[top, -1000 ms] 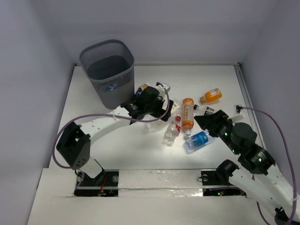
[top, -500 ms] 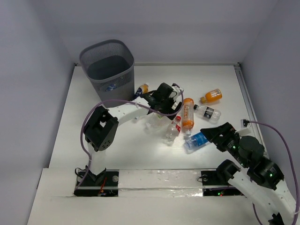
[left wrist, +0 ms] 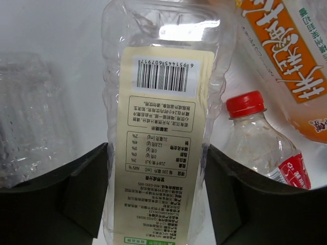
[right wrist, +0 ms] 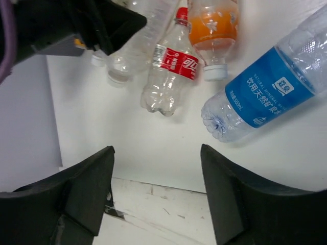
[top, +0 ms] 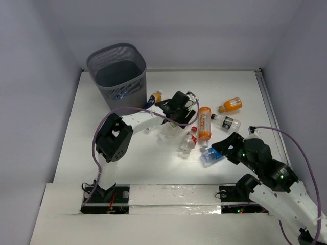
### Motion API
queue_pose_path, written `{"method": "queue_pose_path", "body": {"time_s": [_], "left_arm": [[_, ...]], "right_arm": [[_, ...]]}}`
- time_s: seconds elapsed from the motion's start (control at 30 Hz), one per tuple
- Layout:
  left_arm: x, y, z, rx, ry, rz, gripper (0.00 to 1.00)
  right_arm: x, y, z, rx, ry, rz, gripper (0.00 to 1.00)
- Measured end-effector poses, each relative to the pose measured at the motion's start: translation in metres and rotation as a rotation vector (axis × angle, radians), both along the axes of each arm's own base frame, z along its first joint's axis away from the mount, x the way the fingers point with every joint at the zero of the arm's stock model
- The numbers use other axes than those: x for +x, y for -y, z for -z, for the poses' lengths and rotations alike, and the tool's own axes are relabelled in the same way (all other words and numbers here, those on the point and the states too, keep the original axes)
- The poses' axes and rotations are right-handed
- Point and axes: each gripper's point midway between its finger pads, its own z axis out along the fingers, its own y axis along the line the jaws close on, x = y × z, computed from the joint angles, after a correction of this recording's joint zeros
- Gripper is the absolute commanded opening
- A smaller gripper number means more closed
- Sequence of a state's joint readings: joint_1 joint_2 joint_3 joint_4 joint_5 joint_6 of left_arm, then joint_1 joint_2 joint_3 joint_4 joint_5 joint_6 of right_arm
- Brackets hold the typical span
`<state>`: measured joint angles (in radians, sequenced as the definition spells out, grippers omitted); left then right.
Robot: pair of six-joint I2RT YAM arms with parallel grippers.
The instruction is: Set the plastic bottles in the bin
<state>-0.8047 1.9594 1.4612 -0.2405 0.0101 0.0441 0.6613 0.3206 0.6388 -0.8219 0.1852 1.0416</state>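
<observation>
The bin (top: 117, 76) stands at the ten o'clock corner of the table (top: 255, 87), with a small orange bottle (top: 153, 97) lying at the bin's four o'clock. Near the centre, the left gripper (top: 180, 113) has its fingers (left wrist: 87, 189) pressed against both sides of a clear cream-labelled bottle (left wrist: 161, 138). A red-capped bottle (left wrist: 255, 143) and a large orange bottle (left wrist: 286, 61) lie beside that bottle. Toward the table's two o'clock lie a far orange bottle (top: 231, 104) and a dark-labelled bottle (top: 225, 121). At five o'clock, the right gripper (right wrist: 157, 153) is spread wide and holds nothing. The blue-labelled bottle (right wrist: 265, 92) lies at its nine o'clock.
</observation>
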Motion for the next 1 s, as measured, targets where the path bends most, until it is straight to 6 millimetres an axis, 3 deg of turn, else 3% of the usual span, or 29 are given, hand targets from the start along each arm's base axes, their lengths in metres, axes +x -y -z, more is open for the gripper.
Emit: {"method": "queue_pose_path", "body": {"time_s": [0.1, 0.27, 0.43, 0.63, 0.7, 0.83, 1.0], "left_arm": [[0.002, -0.004, -0.003, 0.006, 0.015, -0.015, 0.37], [0.001, -0.010, -0.031, -0.018, 0.055, -0.037, 0.35], [-0.004, -0.017, -0.100, -0.122, 0.126, -0.064, 0.35], [0.006, -0.033, -0.220, -0.313, 0.275, -0.156, 0.32], [0.015, -0.049, -0.258, -0.387, 0.318, -0.211, 0.32], [0.038, -0.105, -0.330, -0.521, 0.409, -0.369, 0.32], [0.057, -0.180, -0.402, -0.647, 0.531, -0.564, 0.32]], "right_arm": [[0.008, -0.004, 0.013, -0.074, -0.053, -0.004, 0.71], [0.033, -0.011, 0.014, -0.198, -0.081, -0.007, 0.86], [0.078, -0.017, 0.006, -0.340, -0.073, -0.011, 0.93], [0.137, -0.004, 0.002, -0.448, -0.078, 0.006, 0.89], [0.155, -0.003, 0.008, -0.488, -0.102, -0.014, 0.89], [0.180, -0.014, 0.039, -0.553, -0.167, -0.099, 0.91], [0.185, -0.018, 0.090, -0.604, -0.286, -0.191, 0.93]]}}
